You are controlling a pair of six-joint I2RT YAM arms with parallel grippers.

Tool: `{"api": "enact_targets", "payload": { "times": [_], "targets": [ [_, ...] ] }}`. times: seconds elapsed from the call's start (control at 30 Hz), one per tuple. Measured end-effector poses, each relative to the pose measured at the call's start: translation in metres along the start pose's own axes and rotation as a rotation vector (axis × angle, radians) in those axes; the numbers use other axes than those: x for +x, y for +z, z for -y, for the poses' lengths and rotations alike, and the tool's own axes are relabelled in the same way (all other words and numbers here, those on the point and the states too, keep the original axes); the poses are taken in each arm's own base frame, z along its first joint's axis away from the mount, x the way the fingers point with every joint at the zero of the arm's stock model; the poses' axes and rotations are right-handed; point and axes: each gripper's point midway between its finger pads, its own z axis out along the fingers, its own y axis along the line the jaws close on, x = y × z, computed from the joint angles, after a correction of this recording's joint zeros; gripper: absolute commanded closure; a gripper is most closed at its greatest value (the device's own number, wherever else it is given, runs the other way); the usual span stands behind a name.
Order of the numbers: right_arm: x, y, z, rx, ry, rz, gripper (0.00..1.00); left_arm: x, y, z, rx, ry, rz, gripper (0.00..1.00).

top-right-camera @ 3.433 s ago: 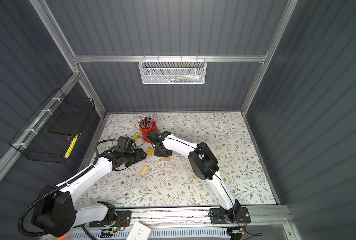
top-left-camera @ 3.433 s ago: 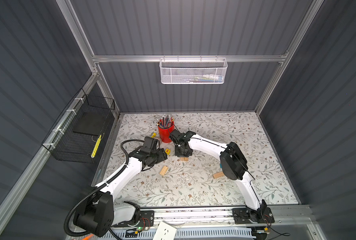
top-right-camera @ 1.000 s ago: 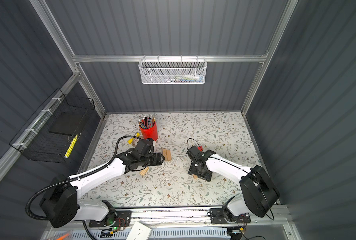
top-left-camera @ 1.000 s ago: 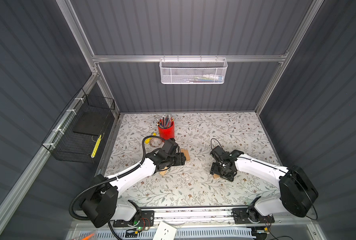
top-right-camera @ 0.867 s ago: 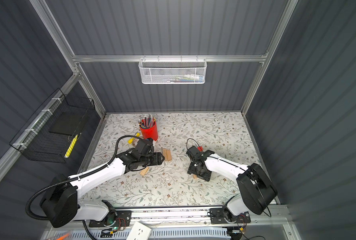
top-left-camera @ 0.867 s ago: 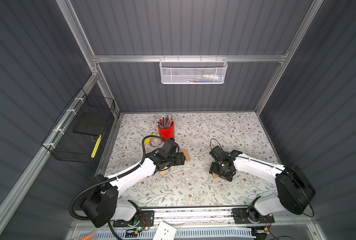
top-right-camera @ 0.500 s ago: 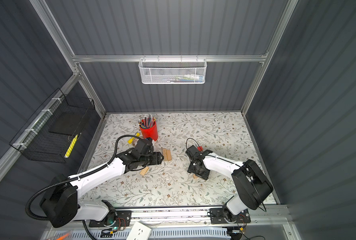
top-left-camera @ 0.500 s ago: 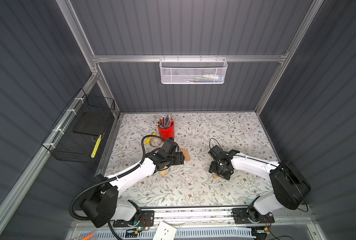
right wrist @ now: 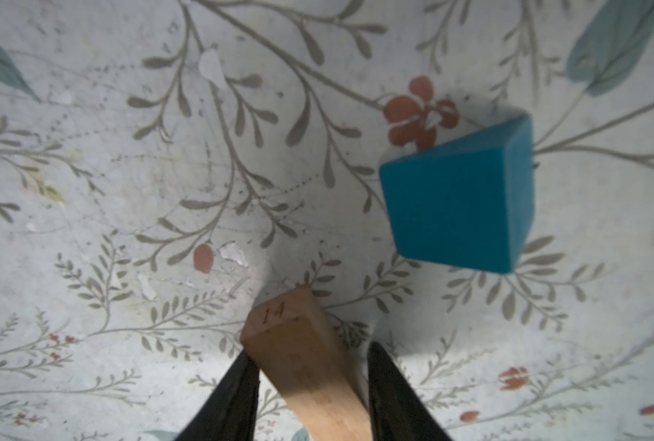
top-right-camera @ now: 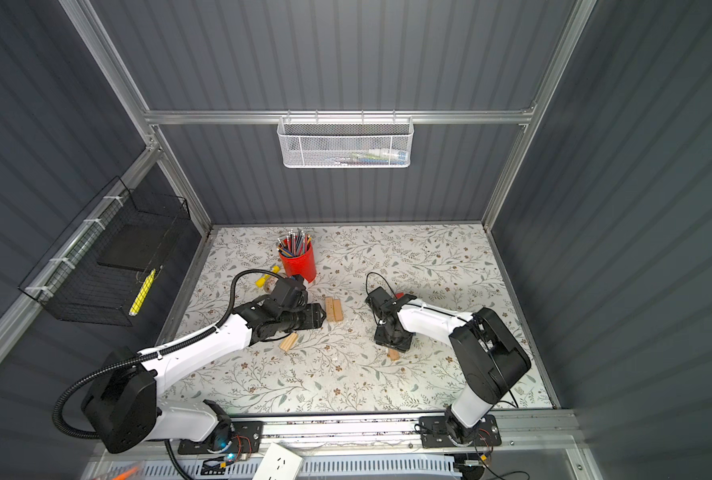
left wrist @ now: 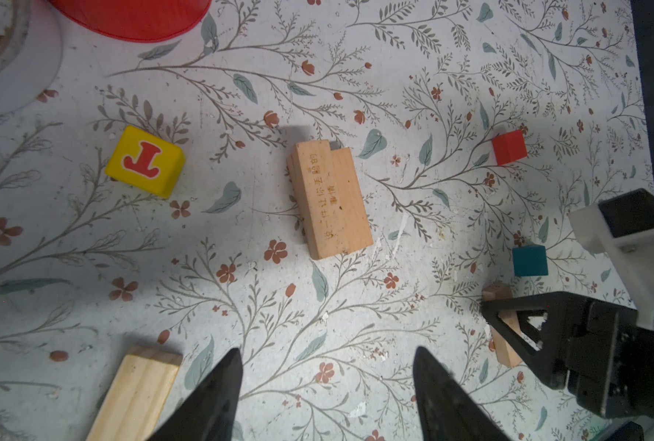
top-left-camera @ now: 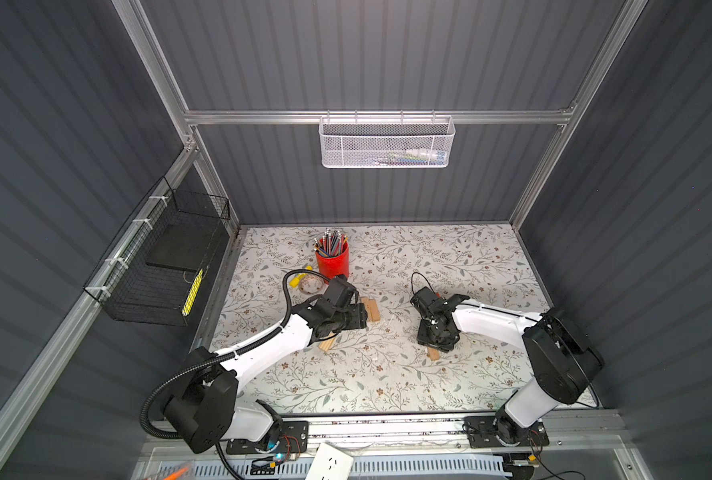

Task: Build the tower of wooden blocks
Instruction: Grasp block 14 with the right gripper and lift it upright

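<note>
Straddling the plank (right wrist: 310, 370) askew beside the teal block (right wrist: 459, 194), your right gripper (right wrist: 310, 350) may twist it. Grip unconfirmed. Left gripper (left wrist: 327, 350) gapes, empty.

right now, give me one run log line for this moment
step: pick-up | right gripper: jaws astride lone plank, grip unconfirmed | left gripper: open, empty, beside two side-by-side planks

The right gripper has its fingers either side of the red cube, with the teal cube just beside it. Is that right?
No. The right wrist view shows the right gripper straddling a pale wood plank, not the red cube. The teal cube is just beside it.
</note>
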Motion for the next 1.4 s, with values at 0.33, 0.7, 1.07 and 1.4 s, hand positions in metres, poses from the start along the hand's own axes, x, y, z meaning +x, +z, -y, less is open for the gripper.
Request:
{"api": "enact_targets", "payload": {
  "times": [0.33, 0.7, 1.07, 1.4],
  "targets": [
    [0.019, -0.001, 0.001, -0.022, -0.13, -0.048, 0.56, -0.003, -0.001, 0.002, 0.001, 0.0, 0.002, 0.29],
    [0.012, -0.001, 0.004, 0.028, -0.256, -0.023, 0.64, -0.002, 0.001, 0.001, -0.002, -0.001, -0.003, 0.29],
    [0.009, -0.002, -0.001, 0.018, -0.297, -0.018, 0.77, -0.002, 0.001, 0.0, -0.009, -0.003, 0.002, 0.3],
    [-0.021, -0.049, -0.067, -0.114, -0.401, 0.073, 0.79, -0.015, 0.0, -0.007, -0.008, -0.04, 0.033, 0.4]
  ]
}}
